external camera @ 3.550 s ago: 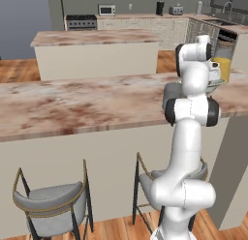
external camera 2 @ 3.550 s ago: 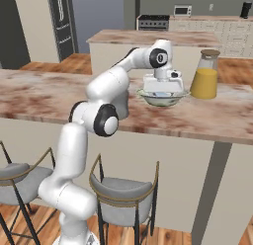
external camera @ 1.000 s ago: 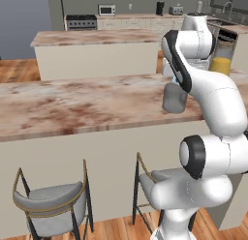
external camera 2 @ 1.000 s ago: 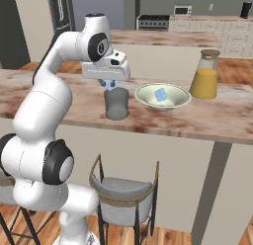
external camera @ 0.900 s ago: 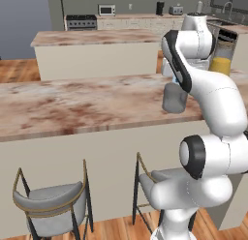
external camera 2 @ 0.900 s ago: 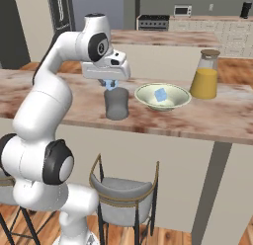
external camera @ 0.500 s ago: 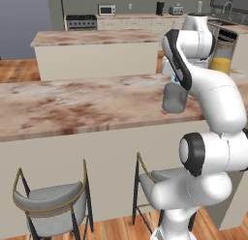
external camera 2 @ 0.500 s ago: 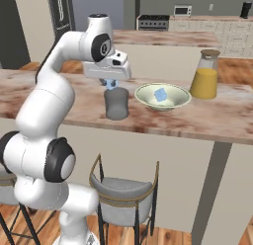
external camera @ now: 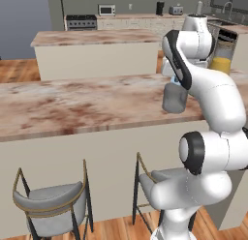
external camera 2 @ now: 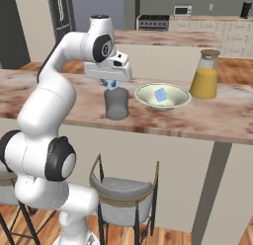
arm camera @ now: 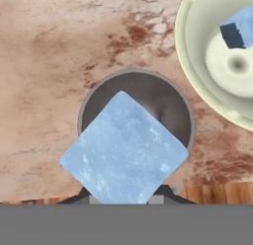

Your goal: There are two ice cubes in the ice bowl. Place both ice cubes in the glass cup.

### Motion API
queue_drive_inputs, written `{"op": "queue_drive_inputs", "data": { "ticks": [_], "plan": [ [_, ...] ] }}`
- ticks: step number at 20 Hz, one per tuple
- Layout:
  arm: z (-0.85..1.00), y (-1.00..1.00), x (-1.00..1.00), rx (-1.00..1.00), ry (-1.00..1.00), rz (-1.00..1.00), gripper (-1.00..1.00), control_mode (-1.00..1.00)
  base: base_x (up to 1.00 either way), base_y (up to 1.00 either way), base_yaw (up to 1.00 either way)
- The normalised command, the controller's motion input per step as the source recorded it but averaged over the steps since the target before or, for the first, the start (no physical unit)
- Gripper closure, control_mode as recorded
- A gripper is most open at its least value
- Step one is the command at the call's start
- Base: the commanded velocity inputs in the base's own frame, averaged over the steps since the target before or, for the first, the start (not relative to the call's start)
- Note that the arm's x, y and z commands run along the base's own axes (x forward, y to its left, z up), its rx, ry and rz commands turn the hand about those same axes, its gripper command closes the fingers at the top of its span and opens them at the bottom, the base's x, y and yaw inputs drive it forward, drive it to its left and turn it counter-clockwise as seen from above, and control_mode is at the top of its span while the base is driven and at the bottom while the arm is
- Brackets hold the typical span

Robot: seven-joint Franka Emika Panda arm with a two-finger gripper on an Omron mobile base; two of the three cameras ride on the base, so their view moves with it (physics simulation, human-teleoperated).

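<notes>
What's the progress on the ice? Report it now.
Done: nothing yet; the glass cup looks empty inside. In hand: the end effector holds one ice cube directly above the cup's mouth, not released. Left: drop this cube, then fetch the second ice cube lying in the ice bowl beside the cup.

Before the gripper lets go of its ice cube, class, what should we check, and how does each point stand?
1. Ice cube held in the gripper: ok.
2. Cube lined up over the glass cup's opening: ok in the hand view.
3. Cup upright on the counter: ok.
4. Height of cube above the rim: close, exact gap cannot tell.
5. Second ice cube waiting in the ice bowl: ok.
6. Jug of orange liquid apart from the cup: ok.
</notes>
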Motion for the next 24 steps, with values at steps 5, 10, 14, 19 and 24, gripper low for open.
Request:
{"op": "queue_drive_inputs", "data": {
  "ticks": [5,10,14,19,24],
  "plan": [
    [-0.05,-0.05,0.13,0.0,0.0,0.0,1.0,-1.0,0.0,0.0,0.0],
    [-0.02,-0.15,0.01,0.03,0.0,0.0,1.0,-1.0,0.0,0.0,0.0],
    [0.0,-0.09,0.05,0.06,0.0,-0.02,1.0,-1.0,0.0,0.0,0.0],
    [0.0,0.0,0.06,0.03,0.0,-0.04,1.0,-1.0,0.0,0.0,0.0],
    [-0.02,0.0,0.12,0.0,0.0,-0.03,1.0,-1.0,0.0,0.0,0.0]
  ]
}}
